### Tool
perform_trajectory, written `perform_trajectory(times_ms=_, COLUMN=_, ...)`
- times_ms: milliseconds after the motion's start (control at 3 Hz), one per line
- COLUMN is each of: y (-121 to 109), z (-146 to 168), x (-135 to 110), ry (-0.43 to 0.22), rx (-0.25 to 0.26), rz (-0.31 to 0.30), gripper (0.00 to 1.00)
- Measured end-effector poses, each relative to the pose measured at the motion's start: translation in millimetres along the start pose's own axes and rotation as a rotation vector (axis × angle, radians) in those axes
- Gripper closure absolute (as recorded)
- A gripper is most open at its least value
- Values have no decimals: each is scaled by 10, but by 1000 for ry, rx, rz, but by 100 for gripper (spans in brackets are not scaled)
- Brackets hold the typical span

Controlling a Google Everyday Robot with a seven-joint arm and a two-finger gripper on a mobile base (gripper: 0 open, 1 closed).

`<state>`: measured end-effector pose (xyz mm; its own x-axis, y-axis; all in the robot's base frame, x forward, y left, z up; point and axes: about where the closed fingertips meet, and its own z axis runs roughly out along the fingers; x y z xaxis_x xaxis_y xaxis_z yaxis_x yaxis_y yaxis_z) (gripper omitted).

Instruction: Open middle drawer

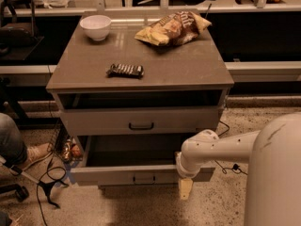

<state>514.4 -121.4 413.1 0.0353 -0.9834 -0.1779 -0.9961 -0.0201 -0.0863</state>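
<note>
The middle drawer (117,174) is pulled far out of the grey-brown cabinet. Its flat front panel carries a small dark bar handle (143,178), and its plain grey inside (131,150) shows. My gripper (185,188) hangs at the end of the white arm (216,149), in front of the right part of that front panel. It points down, and its tan tip reaches below the panel's lower edge. It is to the right of the handle and apart from it. The upper drawer (141,121) is shut, with a dark gap above its front.
On the cabinet top (84,69) lie a white bowl (96,26), a chip bag (173,27) and a dark snack bar (125,70). A person's leg and shoe (28,152) and floor cables (47,185) are at the left. My white body (275,178) fills the lower right.
</note>
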Motion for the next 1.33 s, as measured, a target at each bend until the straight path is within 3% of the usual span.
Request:
perform_trajectory(times_ms=333, y=268, z=80, x=167, ry=25, rx=-64, rz=41, gripper=26)
perform_trajectory(times_ms=1000, y=360, z=77, x=219, ry=32, rx=-83, rz=57, gripper=72)
perform_trajectory(times_ms=1333, y=375, z=63, x=225, ry=32, rx=-80, rz=60, gripper=100)
